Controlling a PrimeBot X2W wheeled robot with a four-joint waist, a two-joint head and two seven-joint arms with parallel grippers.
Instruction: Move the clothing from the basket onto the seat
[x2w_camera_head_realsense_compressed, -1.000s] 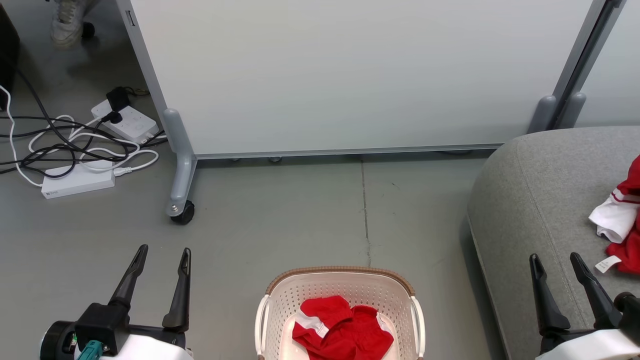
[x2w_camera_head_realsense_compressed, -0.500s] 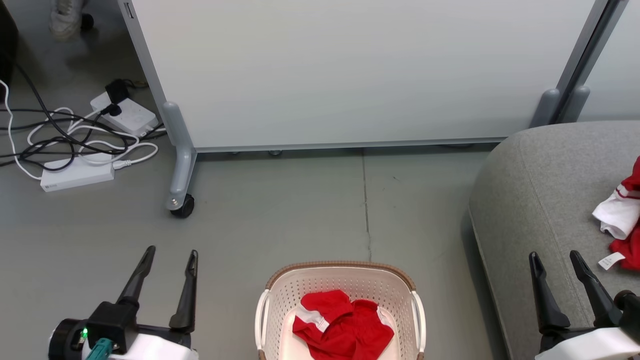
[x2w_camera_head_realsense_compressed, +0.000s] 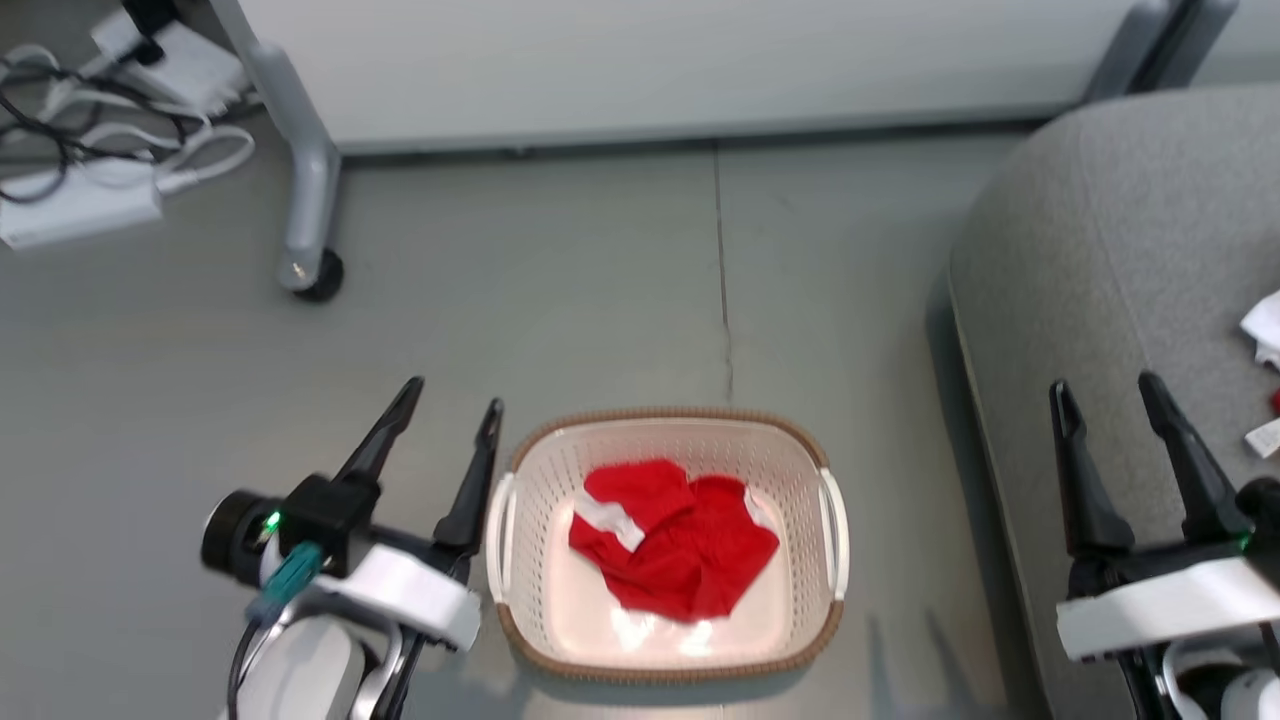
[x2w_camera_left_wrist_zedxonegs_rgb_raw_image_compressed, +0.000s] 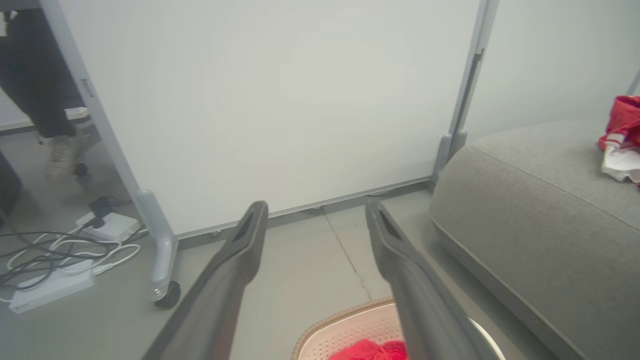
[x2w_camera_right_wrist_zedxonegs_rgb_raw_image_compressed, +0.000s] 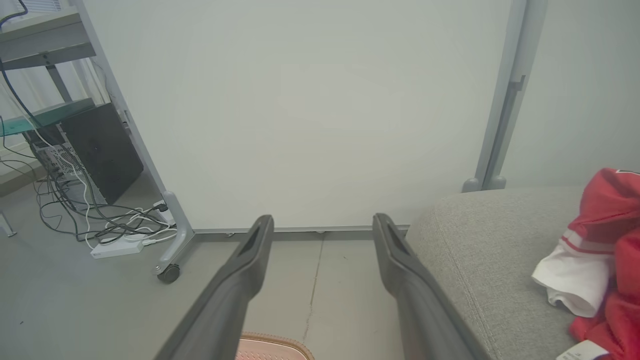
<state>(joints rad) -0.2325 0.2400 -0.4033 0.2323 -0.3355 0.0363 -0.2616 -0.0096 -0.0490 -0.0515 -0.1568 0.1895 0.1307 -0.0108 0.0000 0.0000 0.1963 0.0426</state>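
an oval cream plastic basket (x2w_camera_head_realsense_compressed: 660, 440) with perforated walls and a brown woven-look rim sits on a smooth grey floor (x2w_camera_head_realsense_compressed: 600, 280). inside it lies a crumpled red garment (x2w_camera_head_realsense_compressed: 680, 550) with white striped trim, soft and folded on itself. the left gripper (x2w_camera_head_realsense_compressed: 454, 394) – two long, dark, tapering fingers spread apart and holding nothing – is just beside the basket's left handle. the right gripper (x2w_camera_head_realsense_compressed: 1104, 383), likewise spread wide and empty, is over the edge of the seat (x2w_camera_head_realsense_compressed: 1080, 230), a large rounded form in grey woven fabric with a stitched seam. on the seat, a second garment (x2w_camera_right_wrist_zedxonegs_rgb_raw_image_compressed: 607, 215), red with white, lies bunched – well apart from the basket. a pale wheeled partition (x2w_camera_head_realsense_compressed: 650, 50) stands behind.
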